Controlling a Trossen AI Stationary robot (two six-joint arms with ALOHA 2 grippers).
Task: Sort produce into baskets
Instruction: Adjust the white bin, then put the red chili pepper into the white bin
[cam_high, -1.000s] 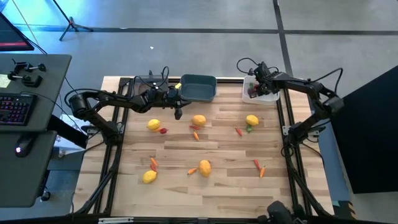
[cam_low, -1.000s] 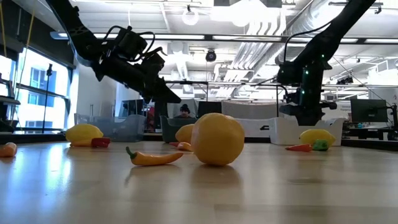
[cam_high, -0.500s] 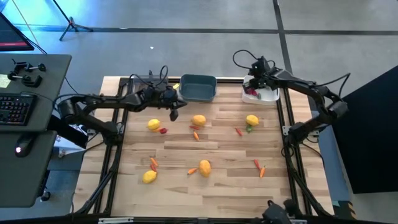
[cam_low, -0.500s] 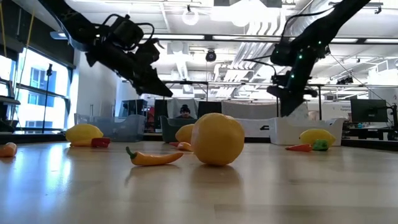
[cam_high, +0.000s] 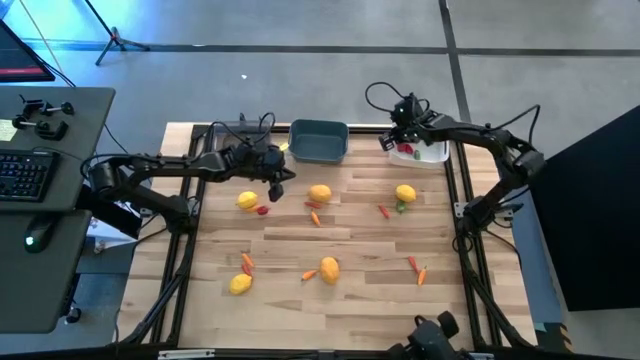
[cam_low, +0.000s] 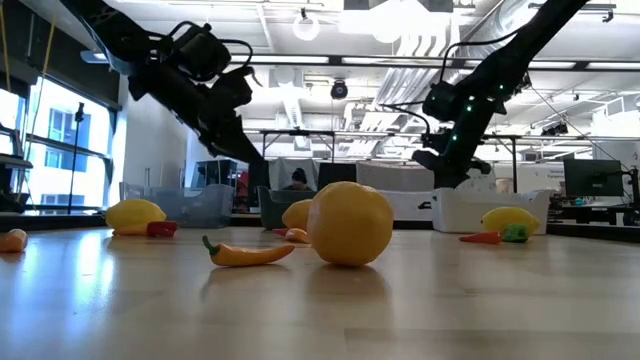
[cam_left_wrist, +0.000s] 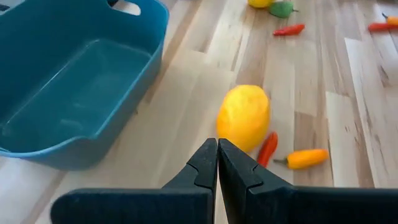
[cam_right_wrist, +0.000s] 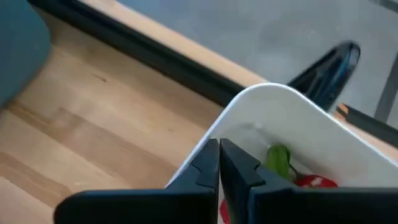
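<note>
At the far edge of the tabletop (cam_high: 330, 310) the right claw (cam_high: 392, 137) hangs just off the inner corner of the white bin (cam_high: 432, 155), its fingers pressed together and holding nothing. A green piece (cam_right_wrist: 278, 160) and a red piece (cam_right_wrist: 311, 182) lie inside that bin, so this arm seems to have finished a drop there and has no reason to stay spread.

The left claw (cam_high: 276, 186) is also pressed together and empty, poised above the boards between the teal bin (cam_high: 318, 140) and a round yellow fruit (cam_high: 319, 194). From its wrist camera the fruit (cam_left_wrist: 243, 116) sits dead ahead with a small red pepper (cam_left_wrist: 267, 149) touching it and an orange pepper (cam_left_wrist: 305, 158) just beside; the teal bin looks empty. But its drift to the left suggests the lemon and small red pepper on that side are its next pick, for which the fingers must first part.

Most produce is unsorted, scattered across the tabletop: more yellow fruits (cam_high: 246, 200), orange peppers and small red bits (cam_high: 383, 211). The task looks early.
</note>
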